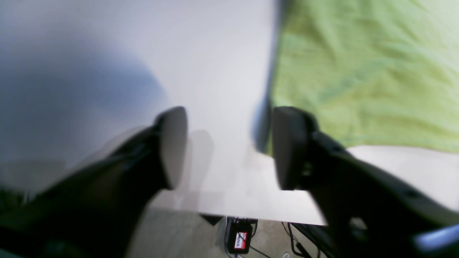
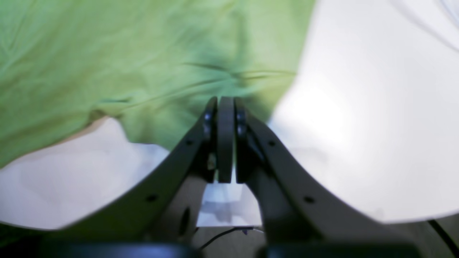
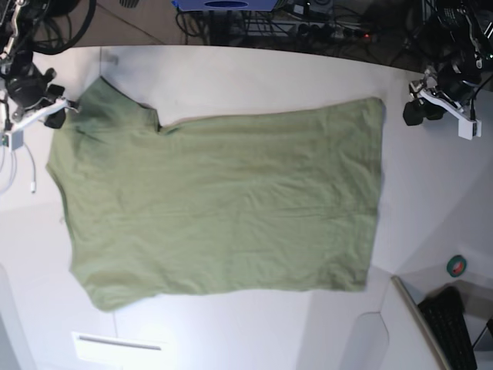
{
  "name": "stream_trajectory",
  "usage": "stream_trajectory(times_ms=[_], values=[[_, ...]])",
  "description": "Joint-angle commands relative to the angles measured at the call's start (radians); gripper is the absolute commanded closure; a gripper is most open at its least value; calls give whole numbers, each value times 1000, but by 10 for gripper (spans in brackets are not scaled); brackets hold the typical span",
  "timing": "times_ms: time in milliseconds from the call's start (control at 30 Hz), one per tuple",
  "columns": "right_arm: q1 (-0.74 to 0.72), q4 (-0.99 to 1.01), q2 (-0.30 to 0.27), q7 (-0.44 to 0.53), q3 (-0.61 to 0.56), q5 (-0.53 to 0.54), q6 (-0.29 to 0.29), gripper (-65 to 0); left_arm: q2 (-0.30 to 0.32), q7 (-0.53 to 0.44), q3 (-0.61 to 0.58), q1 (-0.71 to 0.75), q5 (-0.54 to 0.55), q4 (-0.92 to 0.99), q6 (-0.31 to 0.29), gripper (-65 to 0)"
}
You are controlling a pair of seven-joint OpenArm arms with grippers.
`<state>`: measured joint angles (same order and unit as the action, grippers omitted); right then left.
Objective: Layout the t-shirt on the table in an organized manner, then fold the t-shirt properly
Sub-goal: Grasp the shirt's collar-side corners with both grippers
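You have the table [image 3: 254,69], a broad smooth white top with a curved far edge, taking up nearly the whole base view, and the t-shirt [image 3: 223,208] lies spread flat across its middle. The shirt's long axis runs side to side in that view: the hem is the straight edge toward the view's right, and the shoulder end points toward the view's left. The cloth is soft olive-green cotton, mostly flat, with shallow wrinkles across the body. No container holds anything here; the shirt rests straight on the bare tabletop. Your left gripper [image 1: 229,148] hangs over the white surface just beside the shirt's hem corner, its two dark curved fingers [image 1: 287,150] standing well apart with nothing between them. Your right gripper [image 2: 226,139] sits at the shirt's shoulder end, its jaws pressed together; the wrist view is blurred, and you cannot tell from it whether any fabric is pinched. A small green-rimmed roll of tape [image 3: 457,266] sits off the shirt's hem side, near the table's edge.
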<state>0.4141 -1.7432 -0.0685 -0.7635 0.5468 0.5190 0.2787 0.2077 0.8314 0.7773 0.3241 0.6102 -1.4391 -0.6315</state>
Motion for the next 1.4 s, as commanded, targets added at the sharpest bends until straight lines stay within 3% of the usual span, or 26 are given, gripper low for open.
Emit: stream_trajectory(times_ms=[0,33,100,200,367,700,967,1367], values=[[-2,-18,6,8,25,14,35,-96,6,-13,6,2,15,-15,-38,-420],[-2,-18,19,8,45,14,70,-155,-1,-13,9,2,15,-15,-67,-446],[-2,-18,39,8,72,14,156,-269,-15,-14,9,8,9,-15,-67,-482],[1,-16,60,8,83,16,271,-401,-21,-14,11,11,7,19,-67,-462],[4,-14,75,8,81,16,362,-389,-20,-14,3,2,10,116,-67,-449],[7,-14,80,8,81,16,370,-390,-23,-14,-2,0,7,126,-67,-451],[19,-14,80,8,85,16,370,-390,-29,-14,-111,0,12,126,-67,-451],[21,-14,78,8,209,16,371,-390,-38,-14,-106,-1,12,120,-67,-449]])
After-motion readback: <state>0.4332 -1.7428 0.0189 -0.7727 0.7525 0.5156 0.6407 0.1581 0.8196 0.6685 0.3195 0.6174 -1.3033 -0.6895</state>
